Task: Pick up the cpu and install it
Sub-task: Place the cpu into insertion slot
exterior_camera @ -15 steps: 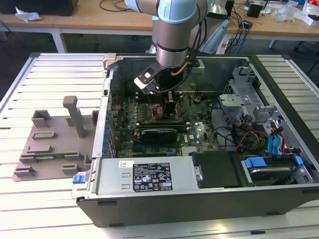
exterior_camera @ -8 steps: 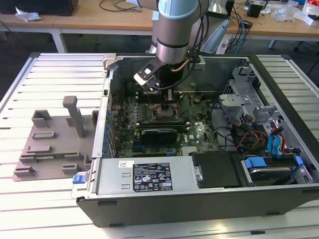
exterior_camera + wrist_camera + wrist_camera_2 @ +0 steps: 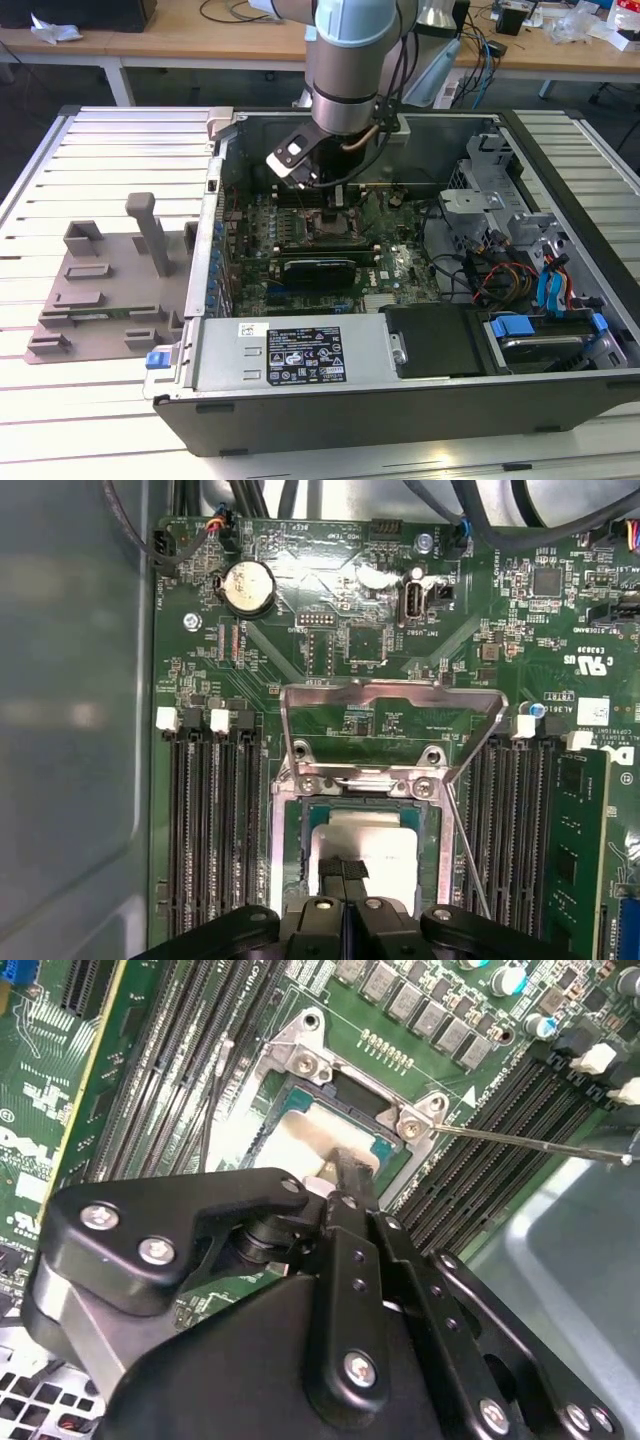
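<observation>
First wrist view had the story: the cpu [image 3: 385, 840] sat down inside the socket [image 3: 283, 865], silver top up and square to the frame as far as I could judge. The gripper [image 3: 342, 865] stood right over it with its fingers drawn together, tips resting on the chip's top and nothing seen pinched between them. In the second wrist view the same picture held, with the gripper [image 3: 345, 1165] planted on the cpu [image 3: 300, 1140].

So the pick-up looked done and the chip looked placed. But the plate [image 3: 392, 687] was swung up and open, and the lever [image 3: 465, 850] stood free beside the socket (no clamping yet, then), so the install read as unfinished.

Around it, the green board [image 3: 300, 570] lay flat in the opened case [image 3: 400, 410], which sat on a white slatted table [image 3: 110, 140]. A grey tray [image 3: 100, 300] rested at the exterior view's left, close beside the case. Wooden benches [image 3: 200, 40] with cables ran along the far side.
</observation>
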Available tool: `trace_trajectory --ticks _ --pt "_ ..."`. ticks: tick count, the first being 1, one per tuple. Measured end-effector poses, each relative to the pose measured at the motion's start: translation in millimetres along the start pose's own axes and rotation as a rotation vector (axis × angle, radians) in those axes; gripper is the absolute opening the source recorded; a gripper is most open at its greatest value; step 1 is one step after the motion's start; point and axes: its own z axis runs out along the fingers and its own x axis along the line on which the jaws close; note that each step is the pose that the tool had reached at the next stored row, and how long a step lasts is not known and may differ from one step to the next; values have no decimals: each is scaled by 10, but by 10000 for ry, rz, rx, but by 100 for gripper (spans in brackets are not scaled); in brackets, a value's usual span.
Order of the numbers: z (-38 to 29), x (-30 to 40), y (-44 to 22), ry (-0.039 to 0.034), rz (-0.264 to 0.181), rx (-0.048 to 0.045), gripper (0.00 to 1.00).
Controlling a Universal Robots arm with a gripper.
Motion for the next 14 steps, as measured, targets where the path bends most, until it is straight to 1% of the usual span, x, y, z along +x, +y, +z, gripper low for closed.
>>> trace_trajectory --ticks 3,4,5,7,8,9,11,12,13,14 --pt "13 -2 13 -7 0 8 11" --pt "16 -2 33 -1 0 5 11" --pt "15 -3 67 -2 -1 5 11" --pt "11 -2 80 3 1 2 11" --pt "-51 -2 79 -1 -1 5 11" --pt "-95 -1 78 0 -1 4 11" --pt "-227 0 75 -2 0 5 11" --pt "-338 -2 74 -62 -2 7 11" --pt "-379 -14 73 -166 1 10 11" --pt "-395 -26 72 -213 3 10 11"
